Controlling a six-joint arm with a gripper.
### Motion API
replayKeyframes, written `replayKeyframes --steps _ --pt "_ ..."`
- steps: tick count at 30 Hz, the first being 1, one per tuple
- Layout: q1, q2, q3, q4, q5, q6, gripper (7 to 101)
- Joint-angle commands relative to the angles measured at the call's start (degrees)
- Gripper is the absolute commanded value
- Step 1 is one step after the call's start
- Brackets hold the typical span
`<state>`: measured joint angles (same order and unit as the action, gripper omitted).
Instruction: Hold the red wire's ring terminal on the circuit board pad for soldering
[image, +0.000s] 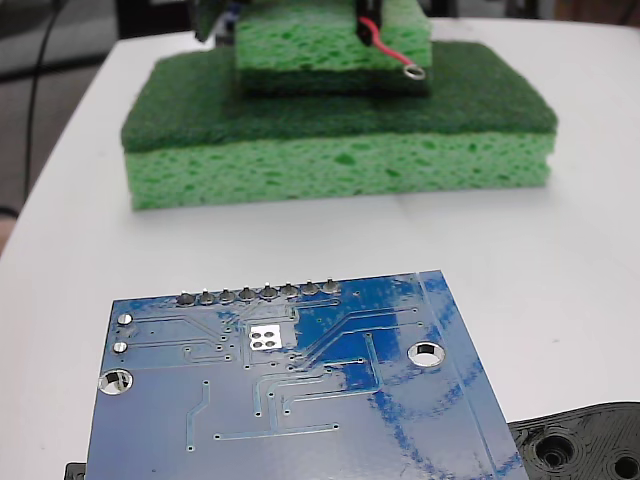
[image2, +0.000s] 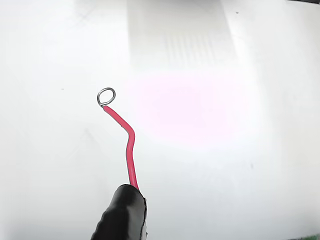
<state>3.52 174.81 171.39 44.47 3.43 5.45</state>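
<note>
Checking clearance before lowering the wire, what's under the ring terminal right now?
Wrist view: only bare white table lies under the ring terminal. The circuit board and pad aren't beneath it.

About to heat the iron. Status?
Jaws holding the wire. Red wire up over the sponges, ring terminal far from the pad. Circuit board unobstructed.

Fixed view: bright even light, circuit board (image: 290, 400) sharp with glossy glare streaks, sponges (image: 340, 130) soft. Wrist view: table (image2: 250, 175) overexposed, pink blotch mid-frame.
</note>
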Motion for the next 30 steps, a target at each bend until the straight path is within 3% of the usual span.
replayKeyframes --steps 1,8,19,30 --pt "0.1 0.2 -2.2 0.1 -0.3 0.2 100.3" --pt "1.6 0.0 -7.2 2.9 0.4 -0.4 100.3" --pt "5.8 -13.1 -15.7 -2.3 -0.2 -1.6 100.3" --pt "6.5 -25.9 -21.0 -12.0 -0.4 -1.2 100.3"
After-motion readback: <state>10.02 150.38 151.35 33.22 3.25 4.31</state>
